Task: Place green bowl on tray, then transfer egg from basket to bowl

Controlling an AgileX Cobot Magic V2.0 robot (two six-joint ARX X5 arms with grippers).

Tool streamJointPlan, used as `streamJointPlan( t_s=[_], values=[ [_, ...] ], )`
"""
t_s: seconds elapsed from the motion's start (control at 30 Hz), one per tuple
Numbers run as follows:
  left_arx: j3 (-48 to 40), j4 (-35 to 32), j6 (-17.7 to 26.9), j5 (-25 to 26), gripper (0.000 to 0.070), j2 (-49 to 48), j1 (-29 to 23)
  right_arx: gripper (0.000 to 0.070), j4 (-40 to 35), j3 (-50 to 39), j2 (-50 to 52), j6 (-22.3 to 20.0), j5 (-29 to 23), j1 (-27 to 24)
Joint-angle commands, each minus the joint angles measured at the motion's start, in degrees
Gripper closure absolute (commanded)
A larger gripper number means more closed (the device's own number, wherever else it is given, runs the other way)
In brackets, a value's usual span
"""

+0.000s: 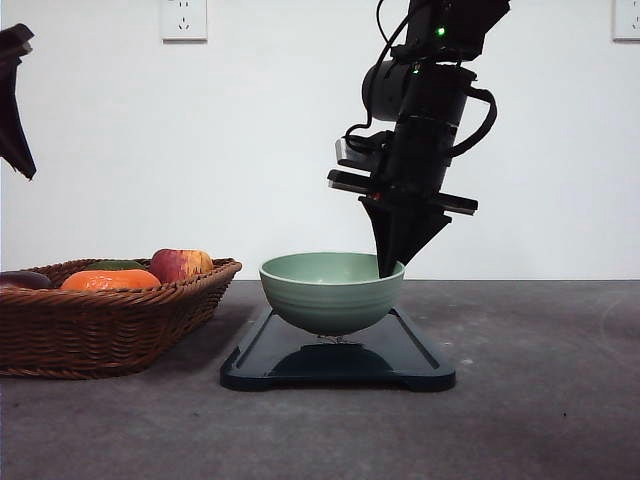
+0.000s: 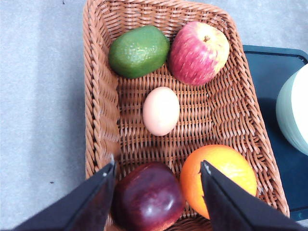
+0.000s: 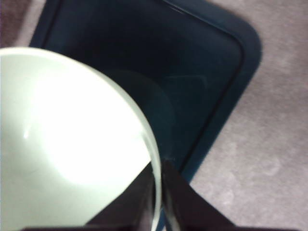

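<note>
green bowl point(image 1: 332, 290) sits just over the tray point(image 1: 338, 362), maybe touching it; you cannot tell. your right gripper point(image 3: 156, 185) pinches its rim, one finger inside, one outside. your left gripper point(image 2: 158, 169) is wide open over the basket point(image 2: 101, 91). the egg point(image 2: 161, 110) lies just ahead of it, long way pointing at the gap, so the left arm is nearer.

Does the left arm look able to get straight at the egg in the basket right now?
Probably yes: the left claw is open over the basket, and the egg lies uncovered, apart from the surrounding fruit.
</note>
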State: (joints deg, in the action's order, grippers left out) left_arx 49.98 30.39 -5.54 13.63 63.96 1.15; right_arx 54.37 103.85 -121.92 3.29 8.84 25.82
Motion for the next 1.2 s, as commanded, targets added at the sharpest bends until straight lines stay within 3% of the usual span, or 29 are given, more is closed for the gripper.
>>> streamJointPlan(
  t_s=[0.0, 0.07, 0.2, 0.27, 0.53, 0.67, 0.87, 1.17],
  values=[
    [1.2, -0.4, 0.4, 0.2, 0.035, 0.5, 0.1, 0.07, -0.3, 1.2, -2.4, 0.6, 0.1, 0.4],
    [1.2, -0.3, 0.4, 0.2, 0.0349, 0.5, 0.1, 0.0663, -0.5, 1.2, -2.5, 0.6, 0.1, 0.4],
    [1.2, -0.3, 0.4, 0.2, 0.035, 0.5, 0.1, 0.0409, -0.1, 1.6, -2.4, 0.8, 0.1, 0.6],
    [1.2, -0.3, 0.4, 0.2, 0.0349, 0.5, 0.1, 0.037, 0.8, 2.4, -2.4, 0.8, 0.1, 0.6],
    [1.2, -0.1, 0.4, 0.2, 0.0349, 0.5, 0.1, 0.037, -1.0, 3.2, 1.8, 0.6, -0.1, 0.9],
    [1.2, 0.1, 0.4, 0.2, 0.0349, 0.5, 0.1, 0.0371, -5.6, 0.2, 5.6, 0.6, -0.4, 1.1],
    [1.2, 0.1, 0.4, 0.2, 0.0349, 0.5, 0.1, 0.0371, -15.8, -11.0, 14.4, 0.6, -0.3, 1.2],
    [1.2, 0.1, 0.3, 0.2, 0.0349, 0.5, 0.1, 0.0371, -32.4, -35.2, 32.0, 0.6, -0.3, 1.2]
  ],
)
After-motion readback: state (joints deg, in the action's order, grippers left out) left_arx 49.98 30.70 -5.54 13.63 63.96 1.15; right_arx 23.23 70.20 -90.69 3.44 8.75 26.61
